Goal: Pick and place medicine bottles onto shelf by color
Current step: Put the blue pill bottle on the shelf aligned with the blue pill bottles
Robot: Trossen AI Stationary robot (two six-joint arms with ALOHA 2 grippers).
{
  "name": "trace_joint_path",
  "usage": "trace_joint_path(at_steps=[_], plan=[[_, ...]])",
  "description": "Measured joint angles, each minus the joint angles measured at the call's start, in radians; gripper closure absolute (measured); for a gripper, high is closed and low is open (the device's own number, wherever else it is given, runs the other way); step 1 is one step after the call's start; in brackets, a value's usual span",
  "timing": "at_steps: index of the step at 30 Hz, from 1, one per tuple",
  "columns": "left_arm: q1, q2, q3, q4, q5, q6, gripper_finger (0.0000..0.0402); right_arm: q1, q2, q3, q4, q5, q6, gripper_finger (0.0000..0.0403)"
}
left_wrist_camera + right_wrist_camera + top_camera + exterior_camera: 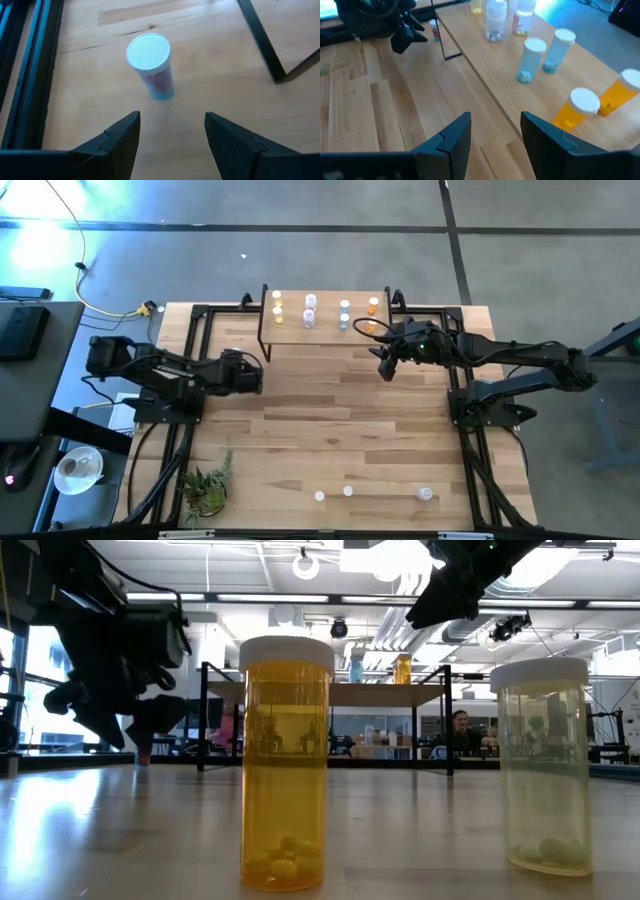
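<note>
Sorting pill bottles by color, both grippers empty right now

From above, the shelf (325, 315) already carries bottles in color groups; three more wait well apart from it at the near edge. Left wrist: left gripper (171, 131) partly open, bluish bottle (152, 64) just ahead, beside the shelf's leg. Right wrist: right gripper (495, 131) parted, hovering near the shelf's orange bottles (579, 108).

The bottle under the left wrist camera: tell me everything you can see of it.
The small bluish translucent plastic bottle with a round white cap stands upright on the light wooden tabletop, capped, with something reddish inside. Nothing touches it but the table. It sits just ahead of the open left gripper, near a black metal leg of the shelf.
</note>
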Motion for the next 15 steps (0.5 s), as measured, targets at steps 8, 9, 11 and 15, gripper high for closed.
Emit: trace_joint_path(at_steps=[8,9,11,15], plan=[[0.074,0.079,0.0,0.037,0.007,0.038,0.0188,0.0,0.0,0.0,-0.01,0.0,0.023,0.024],[0.085,0.084,0.0,0.037,0.006,0.041,0.0188,0.0,0.0,0.0,-0.01,0.0,0.023,0.024],[0.106,0.095,0.0,0.042,0.003,0.056,0.0188,0.0,0.0,0.0,-0.01,0.0,0.023,0.024],[0.141,0.113,0.0,0.091,-0.006,0.106,0.0188,0.0,0.0,0.0,-0.01,0.0,0.023,0.024]])
